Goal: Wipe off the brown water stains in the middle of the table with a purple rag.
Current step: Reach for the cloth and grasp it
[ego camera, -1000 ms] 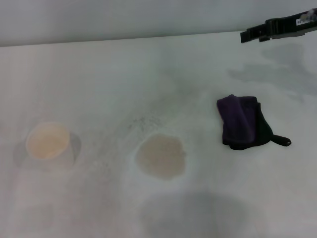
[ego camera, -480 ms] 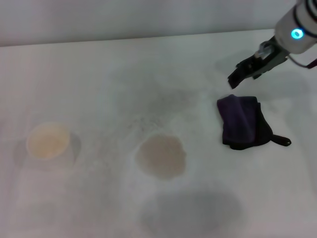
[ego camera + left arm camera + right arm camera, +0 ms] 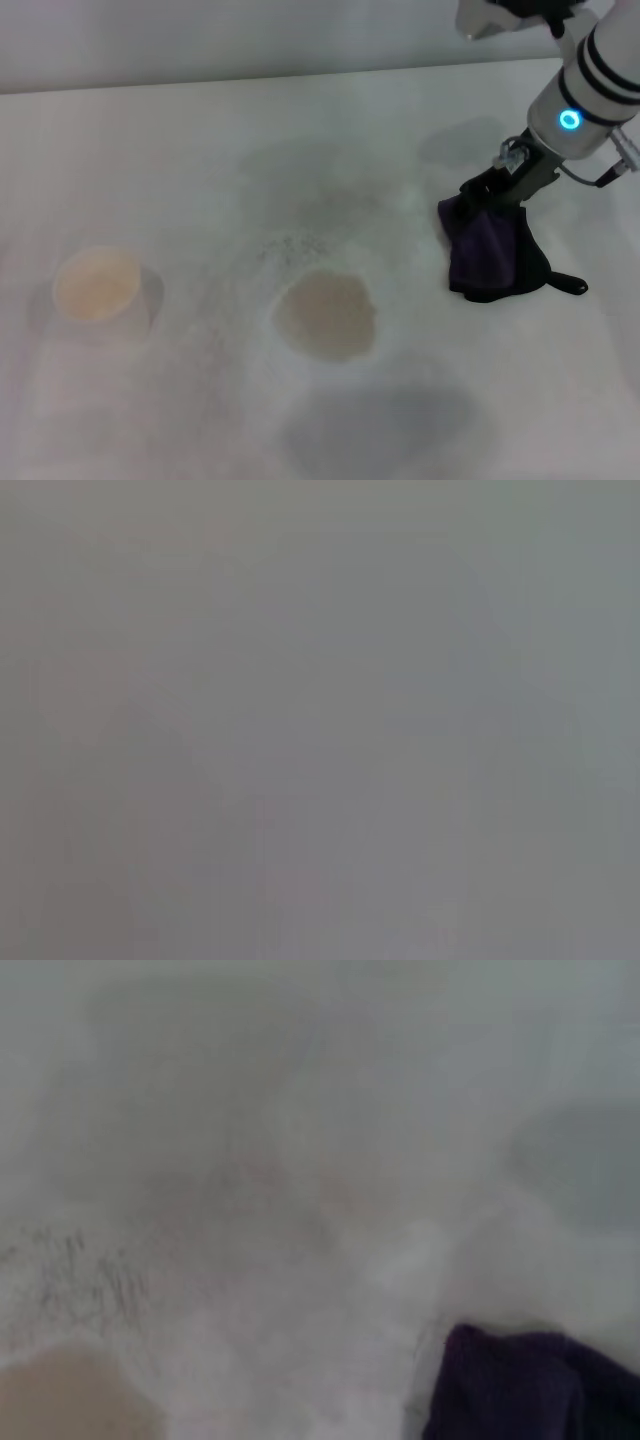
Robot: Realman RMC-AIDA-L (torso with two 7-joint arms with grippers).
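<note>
Fingers of the right gripper [image 3: 483, 193]: dark, pointing down at the far edge of the small dark purple folded rag [image 3: 487, 250], touching or just above it; can't tell how far apart they are or whether they have any cloth yet. Left gripper not in view, and its wrist camera shows only flat grey. The rag lies on the wide white matte counter [image 3: 180, 170], right of centre, black underside and short black tab sticking out on its near right side. The roundish pale tan-brown water stain [image 3: 326, 316] sits mid-counter, well apart from the rag, to its left and a bit nearer. A white paper cup [image 3: 98, 285] stands far left, clear of the work.

Step in hand, as I judge it: grabbing the rag. To do it well, bite into the thick folded part, not just the edge, so it doesn't unfold or slip. Then drag low and flat across the whole stain, keeping clear of the cup.
</note>
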